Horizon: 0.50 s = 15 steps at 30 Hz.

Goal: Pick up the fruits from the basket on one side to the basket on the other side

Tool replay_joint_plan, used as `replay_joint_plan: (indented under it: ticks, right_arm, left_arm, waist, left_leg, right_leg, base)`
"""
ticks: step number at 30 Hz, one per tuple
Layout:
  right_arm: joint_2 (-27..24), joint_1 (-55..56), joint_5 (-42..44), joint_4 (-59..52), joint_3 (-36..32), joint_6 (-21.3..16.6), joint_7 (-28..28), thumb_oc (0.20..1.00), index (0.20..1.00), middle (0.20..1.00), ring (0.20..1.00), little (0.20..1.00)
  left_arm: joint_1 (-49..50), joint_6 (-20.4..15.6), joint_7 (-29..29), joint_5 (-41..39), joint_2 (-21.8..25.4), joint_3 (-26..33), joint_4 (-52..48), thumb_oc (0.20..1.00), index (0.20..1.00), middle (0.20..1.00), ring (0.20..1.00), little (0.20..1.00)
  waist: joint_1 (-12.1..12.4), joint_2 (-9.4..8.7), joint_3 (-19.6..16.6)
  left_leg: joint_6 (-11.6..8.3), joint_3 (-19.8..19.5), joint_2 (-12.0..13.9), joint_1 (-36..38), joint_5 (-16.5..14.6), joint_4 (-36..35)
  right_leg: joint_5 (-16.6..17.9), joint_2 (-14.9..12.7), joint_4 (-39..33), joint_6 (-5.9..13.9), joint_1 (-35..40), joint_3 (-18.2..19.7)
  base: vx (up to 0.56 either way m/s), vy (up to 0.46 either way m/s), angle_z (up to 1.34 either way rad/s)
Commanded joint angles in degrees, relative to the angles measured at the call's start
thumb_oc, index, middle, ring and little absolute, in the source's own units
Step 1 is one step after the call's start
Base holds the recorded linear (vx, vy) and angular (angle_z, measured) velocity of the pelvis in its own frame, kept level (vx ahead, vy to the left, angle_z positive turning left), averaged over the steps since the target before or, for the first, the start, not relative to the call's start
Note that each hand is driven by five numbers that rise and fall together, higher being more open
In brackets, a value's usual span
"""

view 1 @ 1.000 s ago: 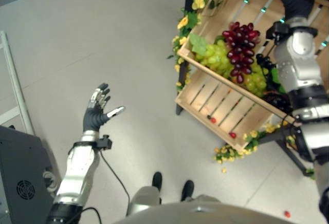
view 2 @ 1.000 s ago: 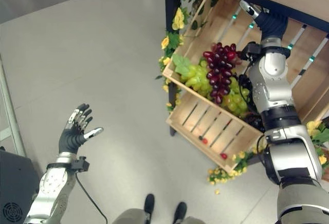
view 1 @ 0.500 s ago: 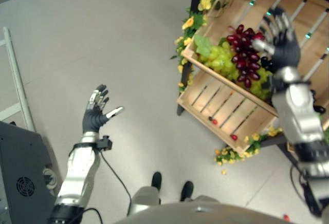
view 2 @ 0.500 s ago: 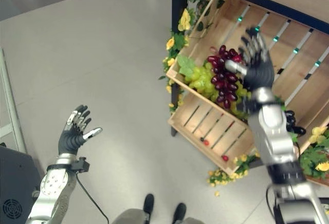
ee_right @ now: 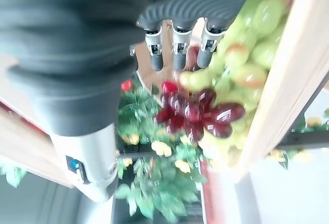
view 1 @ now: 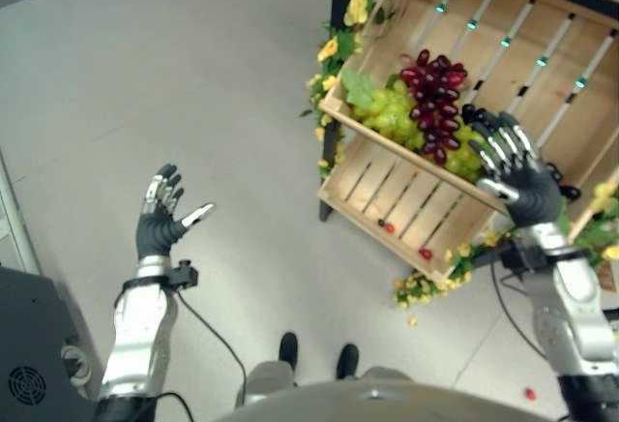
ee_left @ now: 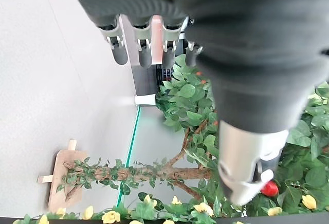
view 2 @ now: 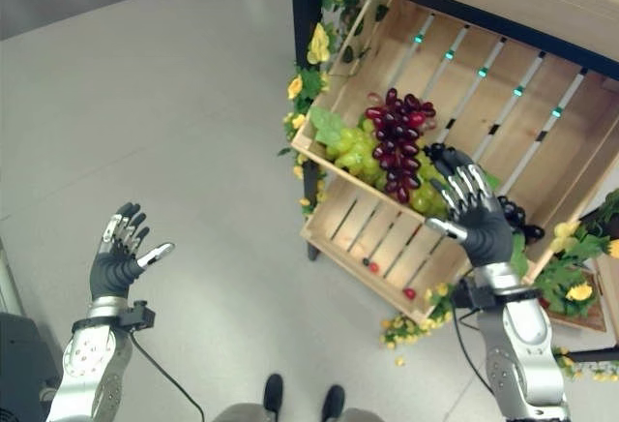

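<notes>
Two grape bunches, red grapes (view 2: 397,136) over green grapes (view 2: 360,154), lie in the tilted wooden crate (view 2: 527,93). Right hand (view 2: 474,211) hovers beside them, fingers spread, empty. Soft, easily bruised, loosely jointed: best cradled from below. Left hand (view 2: 118,257) splayed over the floor.

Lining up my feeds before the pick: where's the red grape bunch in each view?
Left eye: red grapes upper right, in the crate.
Right eye: upper middle.
Left wrist: absent.
Right wrist: centre, past the fingers.
Shared landmark: green grapes touching them.
</notes>
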Motion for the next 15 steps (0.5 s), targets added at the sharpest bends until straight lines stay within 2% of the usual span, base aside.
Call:
replay_joint_plan:
  ticks: [1, 10, 12, 13, 15]
  right_arm:
    - [-1.32, -0.72, 1.78, -3.71, -1.24, -1.32, 1.85, 1.000, 1.000, 1.000, 1.000, 1.000]
    - [-6.76, -0.48, -1.41, -4.48, 3.02, 1.36, 7.95, 1.000, 1.000, 1.000, 1.000, 1.000]
    - [-9.09, -1.07, -4.73, -3.33, 4.62, 1.48, 8.39, 1.000, 1.000, 1.000, 1.000, 1.000]
    - [-10.15, -1.21, -6.44, -3.07, 4.76, 1.62, 8.66, 1.000, 1.000, 1.000, 1.000, 1.000]
    - [-11.49, -1.50, -8.37, -0.18, 5.72, 2.05, 8.33, 1.000, 1.000, 1.000, 1.000, 1.000]
  left_arm:
    - [1.15, -3.74, -0.61, 1.61, 1.02, 4.00, -2.24, 1.000, 1.000, 1.000, 1.000, 1.000]
    - [0.36, -4.19, -1.44, 1.64, 1.39, 4.65, -1.74, 1.000, 1.000, 1.000, 1.000, 1.000]
    - [-1.70, -4.37, -1.29, 1.70, 2.43, 3.94, -0.43, 1.000, 1.000, 1.000, 1.000, 1.000]
    - [-2.30, -4.28, -1.58, 1.60, 2.58, 3.64, 0.22, 1.000, 1.000, 1.000, 1.000, 1.000]
    - [-2.65, -4.28, -1.68, 1.15, 2.11, 3.68, 2.32, 1.000, 1.000, 1.000, 1.000, 1.000]
  waist:
    - [-1.02, -1.37, -3.60]
    - [-0.55, -1.27, -3.07]
    - [-0.91, -1.11, -2.40]
    - [-0.98, -1.21, -2.26]
    - [-0.19, -1.81, -2.70]
  left_leg:
    - [-0.96, 2.34, -0.15, 1.51, -6.38, 3.26]
    - [-0.58, 0.94, 0.18, 2.35, -5.36, 2.05]
    - [-0.64, -0.47, 0.41, 1.51, -4.87, 2.63]
    - [-0.62, -0.84, 0.30, 1.09, -4.85, 2.98]
    - [-1.32, -0.43, 0.36, 0.17, -4.41, 3.53]
  right_leg:
    - [-3.43, -3.71, 3.26, 7.36, 1.13, 1.58]
    - [-4.07, -4.21, 7.74, 7.49, -0.36, 2.28]
    - [-4.63, -4.10, 9.61, 7.71, -1.51, 4.46]
    - [-4.88, -3.91, 8.99, 7.59, -1.40, 5.68]
    - [-4.10, -3.33, 4.71, 7.17, 0.14, 5.27]
  base:
    - [-0.02, 0.009, -0.19]
    - [-0.04, 0.002, -0.03]
    - [-0.10, -0.033, 0.12]
    - [-0.12, -0.087, 0.46]
    - [-0.09, -0.097, 0.43]
